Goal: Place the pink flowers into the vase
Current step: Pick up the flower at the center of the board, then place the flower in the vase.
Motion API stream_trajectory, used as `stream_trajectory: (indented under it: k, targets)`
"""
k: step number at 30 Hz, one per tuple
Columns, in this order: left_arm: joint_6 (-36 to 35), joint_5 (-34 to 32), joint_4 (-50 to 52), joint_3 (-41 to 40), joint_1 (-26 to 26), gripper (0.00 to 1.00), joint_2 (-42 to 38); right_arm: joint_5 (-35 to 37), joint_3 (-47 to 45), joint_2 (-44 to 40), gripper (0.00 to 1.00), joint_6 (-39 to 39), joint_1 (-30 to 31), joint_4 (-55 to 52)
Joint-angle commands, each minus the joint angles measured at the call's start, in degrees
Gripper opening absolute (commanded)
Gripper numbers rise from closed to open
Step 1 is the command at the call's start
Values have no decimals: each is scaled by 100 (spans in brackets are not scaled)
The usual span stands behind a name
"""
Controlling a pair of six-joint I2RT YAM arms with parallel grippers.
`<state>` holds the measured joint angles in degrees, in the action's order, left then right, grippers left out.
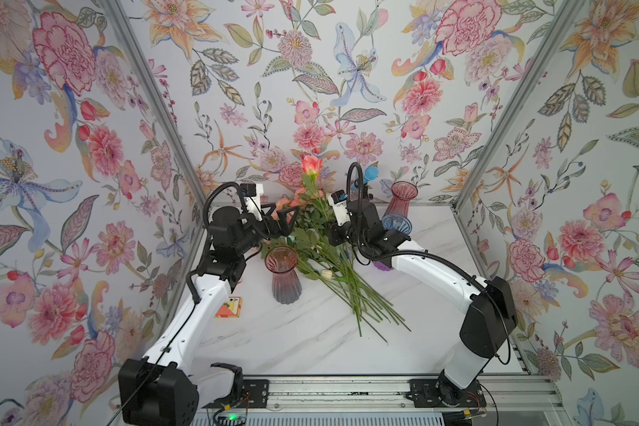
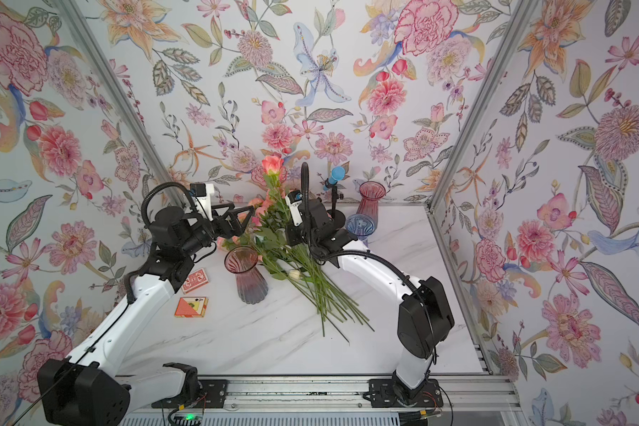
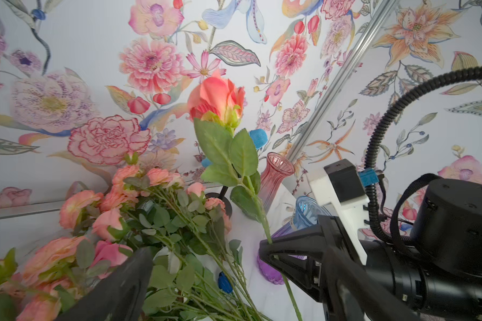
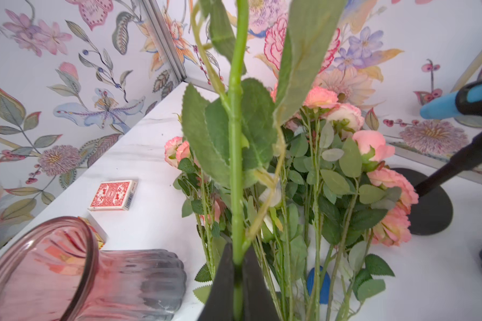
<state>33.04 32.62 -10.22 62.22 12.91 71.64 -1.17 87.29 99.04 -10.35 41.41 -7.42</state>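
Holding long-stemmed coral-pink rose (image 3: 216,97), right gripper (image 4: 237,251) clamped; left gripper (image 1: 279,217) wide, empty. Ribbed pink-grey glass vase (image 1: 286,284) empty; leafy pink flower bunch (image 3: 117,194) unplaced.

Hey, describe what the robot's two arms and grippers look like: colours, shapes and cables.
Both the left arm and the right arm have white link shells with bulky black joint housings. A black ribbed cable loops over each wrist, beside a white camera bracket. The left gripper and right gripper have black, triangular open-frame fingers.
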Motion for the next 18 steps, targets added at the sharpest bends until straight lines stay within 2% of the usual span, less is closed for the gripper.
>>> stream_trajectory:
  k: [1,18]
  targets:
    - [98,273,-187,366,155,96,257,-280,-95,-334,5,-18,60,523]
    - [1046,832,-1443,689,369,85,1122,-524,-351,-597,6,76,218,742]
